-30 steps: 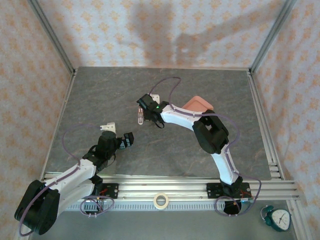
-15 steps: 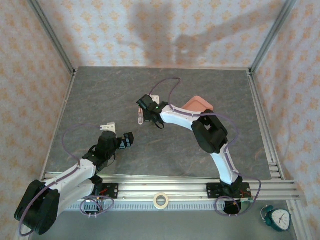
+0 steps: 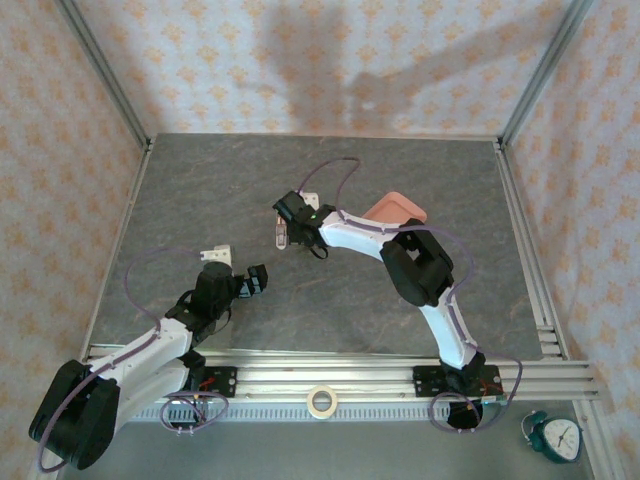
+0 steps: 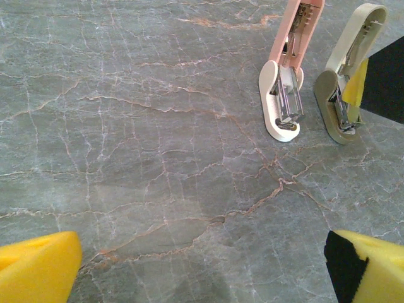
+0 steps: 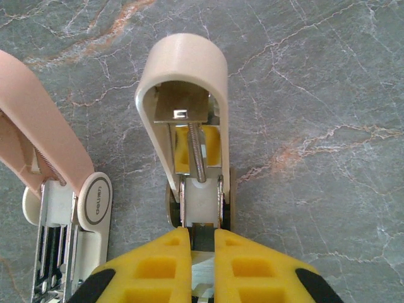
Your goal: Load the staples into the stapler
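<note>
Jaws of the right gripper (image 5: 202,237) are clenched on a thin strip of staples in a cream stapler (image 5: 183,88), which is hinged open near the middle of the table (image 3: 420,165). The pink stapler (image 4: 285,76) lies just beside it, also open. The left gripper (image 4: 202,268), fully released, hovers nearer the table's front edge.

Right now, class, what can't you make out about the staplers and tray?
1. Top view: right arm hides part of the pink tray.
2. Right wrist view: left edge cuts off the pink stapler.
3. Right wrist view: the shut right gripper covers the staples it pinches at the cream stapler.
</note>
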Available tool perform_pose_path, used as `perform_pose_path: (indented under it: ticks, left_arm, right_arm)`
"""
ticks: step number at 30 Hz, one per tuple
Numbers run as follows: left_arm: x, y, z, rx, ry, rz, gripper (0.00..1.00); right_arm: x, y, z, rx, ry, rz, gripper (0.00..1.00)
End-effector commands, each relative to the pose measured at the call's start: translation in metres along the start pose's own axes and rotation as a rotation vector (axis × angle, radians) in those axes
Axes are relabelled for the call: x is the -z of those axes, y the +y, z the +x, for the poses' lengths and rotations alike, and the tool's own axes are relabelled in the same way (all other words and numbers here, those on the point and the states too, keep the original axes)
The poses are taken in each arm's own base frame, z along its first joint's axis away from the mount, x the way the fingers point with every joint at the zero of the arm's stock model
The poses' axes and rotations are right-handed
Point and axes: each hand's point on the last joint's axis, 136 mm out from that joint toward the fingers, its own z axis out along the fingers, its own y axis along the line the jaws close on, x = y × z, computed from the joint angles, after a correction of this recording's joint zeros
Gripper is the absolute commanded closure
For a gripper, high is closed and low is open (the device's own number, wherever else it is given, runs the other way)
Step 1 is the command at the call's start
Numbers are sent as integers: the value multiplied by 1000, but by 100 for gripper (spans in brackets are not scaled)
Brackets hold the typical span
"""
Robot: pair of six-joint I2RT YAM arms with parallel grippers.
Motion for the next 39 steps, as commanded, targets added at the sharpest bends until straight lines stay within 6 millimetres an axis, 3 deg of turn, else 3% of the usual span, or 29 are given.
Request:
perform_pose_path:
  ticks: [1,6,12,19,27,32,39]
  left_arm:
    - [1,2,-10,-13,-37,-17,0]
    - [1,2,-11,-13,-39,-16,0]
    - [1,2,-10,-9,-36,-17,0]
    - [1,2,-9,-7,-33,-16,0]
    - [1,1,-9,-33,-20,-14,0]
    - [7,-10,-27,-140,2,-13,0]
    - [11,-41,-54,-181,46,62,3]
  right_arm:
    - [2,1,2,-2,4,15,87]
    - [8,4,-3,-3,-6,3,85]
    - [29,10,-19,-1,-63,-27,67]
    - [60,5,-38,-5,-129,-33,66]
    - [73,-11,-38,-89,-129,-102,66]
    - [83,-16,-39,-151,-146,-180,66]
    - [89,-35,-26,-231,-159,-230,66]
